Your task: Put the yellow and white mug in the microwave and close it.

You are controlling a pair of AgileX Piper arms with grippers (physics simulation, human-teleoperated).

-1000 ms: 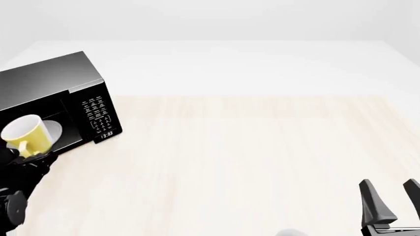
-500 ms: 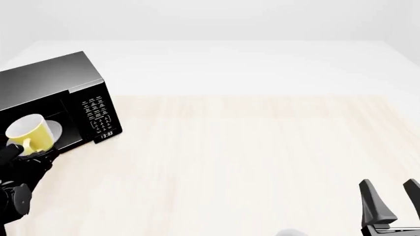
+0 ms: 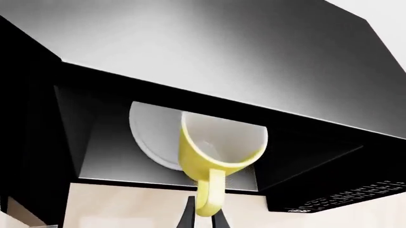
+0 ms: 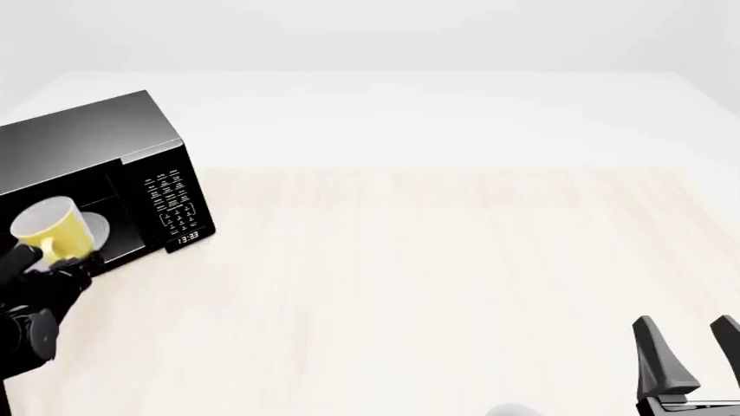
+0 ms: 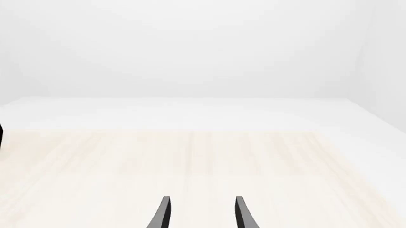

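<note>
A: What is changing in the left part of the front view?

B: The yellow and white mug [image 4: 52, 227] is sitting a little higher and deeper in the mouth of the microwave [image 4: 99, 173] than half a second ago, and a second ago it was lower and nearer the camera. The left end effector [image 3: 203, 216] is clenching the mug's handle, its fingers [image 3: 186, 213] showing at the bottom centre of the left wrist view.

A: What is that meaning for the task?

B: Judging from the left wrist view, the mug is hanging tilted, rim toward the cavity, in front of the turntable plate [image 3: 149, 135] and not yet resting on it. Insertion is under way; setting down, releasing and closing the door are remaining.

A: And the other arm?

B: The right end effector [image 4: 691, 347] is idling in the lower right, jaws apart and gripping nothing, above the worktop [image 4: 439, 286], exactly as in both earlier frames
</note>
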